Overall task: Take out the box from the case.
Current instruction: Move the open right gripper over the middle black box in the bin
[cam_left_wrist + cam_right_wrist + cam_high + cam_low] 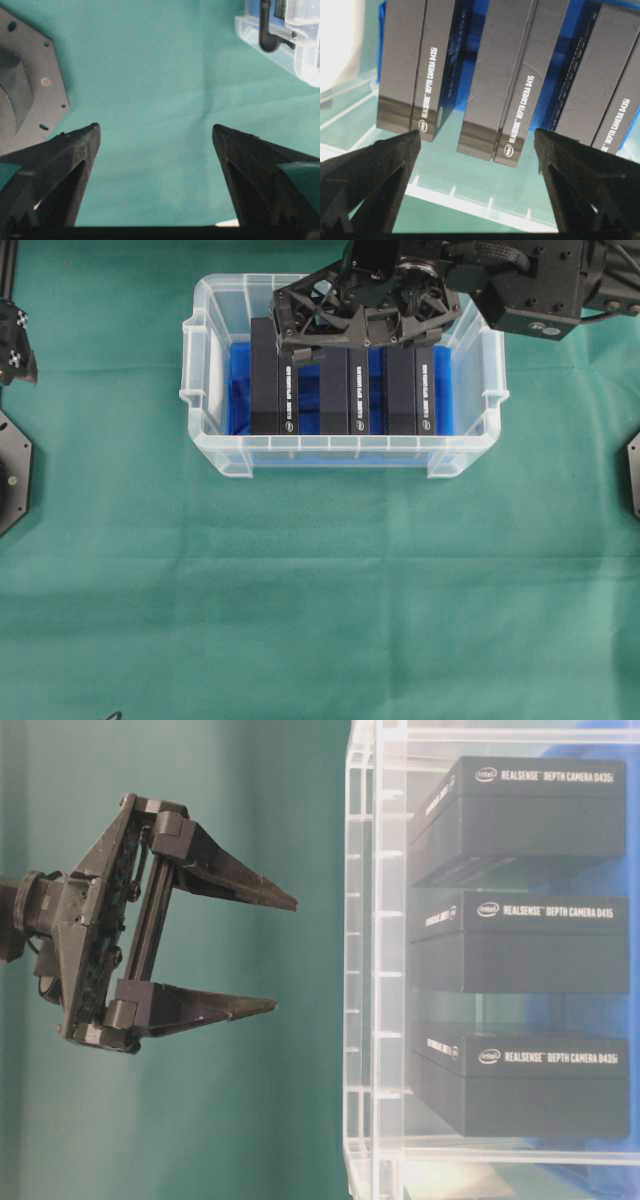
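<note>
The case is a clear plastic bin lined with blue cloth. Three black boxes with white lettering lie side by side in it: left, middle and right. My right gripper hangs open above the back of the case, touching nothing. In the right wrist view the right gripper frames the middle box. The table-level view shows the right gripper apart from the case's rim. My left gripper is open and empty over bare cloth, far left of the case.
Green cloth covers the table. Black base plates sit at the left edge and the right edge. The left plate lies close beside my left gripper. The right arm's body spans the case's back right corner.
</note>
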Controlling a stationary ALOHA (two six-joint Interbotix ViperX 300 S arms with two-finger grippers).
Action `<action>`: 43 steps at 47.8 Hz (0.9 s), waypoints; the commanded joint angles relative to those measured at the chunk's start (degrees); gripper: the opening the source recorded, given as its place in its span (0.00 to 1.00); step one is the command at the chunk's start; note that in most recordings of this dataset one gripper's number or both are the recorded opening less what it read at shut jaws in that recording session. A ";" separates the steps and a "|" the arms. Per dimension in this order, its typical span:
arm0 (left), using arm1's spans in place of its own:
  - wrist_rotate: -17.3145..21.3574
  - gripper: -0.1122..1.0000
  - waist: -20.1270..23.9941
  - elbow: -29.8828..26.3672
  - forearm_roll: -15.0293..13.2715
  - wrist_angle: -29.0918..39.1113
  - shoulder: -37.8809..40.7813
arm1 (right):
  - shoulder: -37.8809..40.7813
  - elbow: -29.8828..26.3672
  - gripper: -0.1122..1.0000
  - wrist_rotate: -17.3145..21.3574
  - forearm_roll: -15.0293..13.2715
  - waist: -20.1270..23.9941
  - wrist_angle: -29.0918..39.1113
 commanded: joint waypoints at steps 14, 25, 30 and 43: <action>0.09 0.93 0.09 -0.70 0.18 0.00 0.09 | -0.79 -1.49 0.96 0.53 0.09 0.18 -0.18; 0.09 0.94 0.18 -0.70 0.18 0.00 0.00 | -0.62 -1.49 0.96 0.62 0.09 0.18 -0.26; 0.09 0.94 0.18 -0.62 0.18 0.00 0.09 | -0.53 -1.49 0.96 0.62 0.09 0.18 -0.26; 0.09 0.94 0.18 -0.53 0.18 0.00 -0.35 | 0.26 -1.49 0.96 0.62 0.09 0.18 -0.26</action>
